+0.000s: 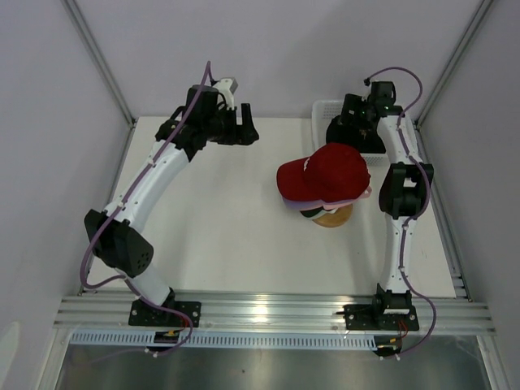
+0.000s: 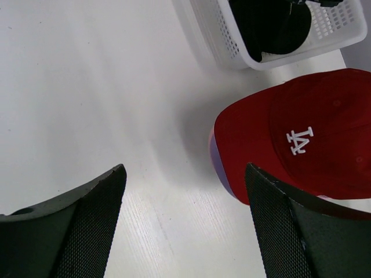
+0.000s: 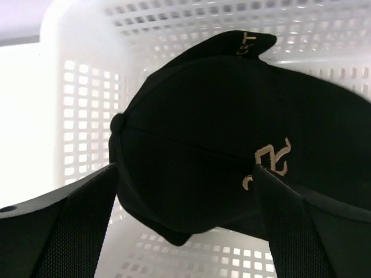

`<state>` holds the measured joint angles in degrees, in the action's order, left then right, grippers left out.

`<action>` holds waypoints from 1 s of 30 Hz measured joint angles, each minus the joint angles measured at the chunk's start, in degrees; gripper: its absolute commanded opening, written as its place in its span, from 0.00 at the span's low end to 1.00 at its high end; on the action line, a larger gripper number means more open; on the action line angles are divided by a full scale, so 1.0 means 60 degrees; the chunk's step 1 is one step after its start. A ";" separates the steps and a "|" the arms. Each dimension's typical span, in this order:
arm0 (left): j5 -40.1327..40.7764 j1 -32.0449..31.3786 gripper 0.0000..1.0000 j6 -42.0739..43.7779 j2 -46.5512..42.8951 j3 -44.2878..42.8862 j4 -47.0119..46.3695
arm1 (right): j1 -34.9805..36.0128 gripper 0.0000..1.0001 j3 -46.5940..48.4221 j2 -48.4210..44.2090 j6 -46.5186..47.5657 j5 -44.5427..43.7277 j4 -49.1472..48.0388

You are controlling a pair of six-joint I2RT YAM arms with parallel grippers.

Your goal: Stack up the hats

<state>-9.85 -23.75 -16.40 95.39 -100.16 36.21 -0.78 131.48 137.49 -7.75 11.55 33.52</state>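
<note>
Over basket (image 3: 87, 87), my right gripper (image 3: 184, 174) spreads wide above black hat (image 3: 203, 116) for grabbing.
Also spread, left gripper (image 2: 184, 171) waits clear of red hat (image 2: 307, 139).

Black cap (image 3: 197, 133) with tan logo in white mesh basket (image 3: 87, 110), right claw (image 3: 185, 169) wide apart over it.

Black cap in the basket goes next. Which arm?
Right: the right claw hangs open over the black cap in the basket; the left claw is open over the table beside the red cap.
</note>
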 measured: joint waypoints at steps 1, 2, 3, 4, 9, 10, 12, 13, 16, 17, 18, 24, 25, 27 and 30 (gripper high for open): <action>0.0066 0.0000 0.85 0.0000 0.0000 0.0011 0.0040 | 0.0098 0.99 0.0062 0.0055 0.0124 -0.0157 0.0004; 0.0117 0.0000 0.85 -0.0004 0.0000 0.0011 0.0076 | 0.0204 0.99 0.0146 0.0076 0.0259 -0.0291 0.0004; 0.0164 0.0000 0.85 -0.0004 0.0000 0.0015 0.0124 | 0.0313 0.99 0.0262 0.0095 0.0408 -0.0430 -0.0018; 0.0215 0.0000 0.85 -0.0004 0.0000 0.0015 0.0171 | 0.0379 0.99 0.0335 0.0106 0.0499 -0.0517 -0.0044; 0.0437 0.0000 0.85 -0.0011 0.0040 0.0015 0.0270 | 0.0459 0.98 0.0492 0.0193 0.1253 -0.1162 -0.0142; 0.0452 0.0000 0.85 -0.0011 0.0066 0.0015 0.0280 | 0.0433 0.95 0.0503 0.0262 0.1424 -0.1330 -0.0138; 0.0470 0.0000 0.85 -0.0011 0.0153 0.0011 0.0288 | 0.0397 0.87 0.0503 0.0404 0.1719 -0.1617 -0.0131; 0.0474 0.0000 0.85 -0.0011 0.0200 0.0011 0.0295 | 0.0386 0.85 0.0503 0.0466 0.1832 -0.1730 -0.0127; 0.0474 0.0000 0.85 -0.0015 0.0408 -0.0018 0.0379 | 0.0342 0.74 0.0503 0.0605 0.2106 -0.1880 -0.0127; 0.0474 0.0000 0.85 -0.0015 0.0499 -0.0036 0.0408 | 0.0328 0.60 0.0503 0.0612 0.2131 -0.1858 -0.0117; 0.0474 0.0000 0.85 -0.0015 0.0586 -0.0062 0.0459 | 0.0295 0.53 0.0503 0.0612 0.2200 -0.1836 -0.0113; 0.0470 0.0000 0.85 -0.0022 0.0823 -0.0182 0.0656 | -0.0011 0.00 0.0503 0.0612 0.2135 -0.1279 -0.0146; 0.0466 0.0000 0.85 -0.0018 0.0834 -0.0222 0.0667 | -0.0087 0.00 0.0503 0.0612 0.2065 -0.1195 -0.0135; 0.0470 0.0000 0.85 -0.0022 0.0834 -0.0302 0.0678 | -0.0222 0.00 0.0503 0.0612 0.1956 -0.1009 -0.0153; 0.0470 0.0000 0.84 -0.0040 0.0834 -0.0408 0.0692 | -0.0361 0.00 0.0503 0.0601 0.1796 -0.0798 -0.0197</action>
<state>-7.03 -23.75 -16.64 100.40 -102.61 40.36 -2.94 134.50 141.10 3.03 6.76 32.34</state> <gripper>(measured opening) 0.845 0.023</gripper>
